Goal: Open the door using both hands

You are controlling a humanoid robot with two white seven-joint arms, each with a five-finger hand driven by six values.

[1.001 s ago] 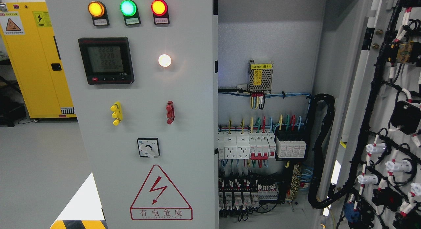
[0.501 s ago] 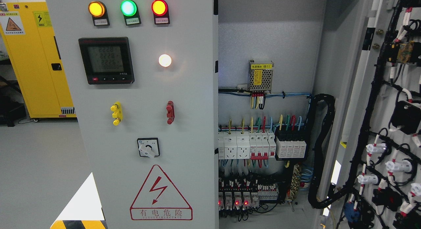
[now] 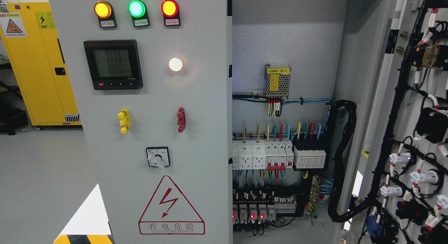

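Note:
A grey electrical cabinet fills the head view. Its left door panel (image 3: 203, 97) stands shut, carrying three lit indicator lamps, a digital meter (image 3: 113, 64), a white lamp, yellow and red handles, a rotary switch (image 3: 158, 157) and a red hazard triangle. The right door (image 3: 409, 125) is swung wide open at the picture's right, its inner face covered with black wiring and white connectors. Between them the cabinet interior (image 3: 280, 149) shows breakers, a power supply and coloured wires. Neither of my hands nor arms shows anywhere.
A yellow storage cabinet (image 3: 35, 62) stands at the far left on the grey floor (image 3: 42, 181). A black cable conduit (image 3: 344, 160) loops from the interior to the open door. Yellow-black hazard striping (image 3: 84, 239) marks the cabinet's lower left corner.
Small red relay lights at the bottom of the interior came on, and the meter's readout changed slightly. Doors have not moved.

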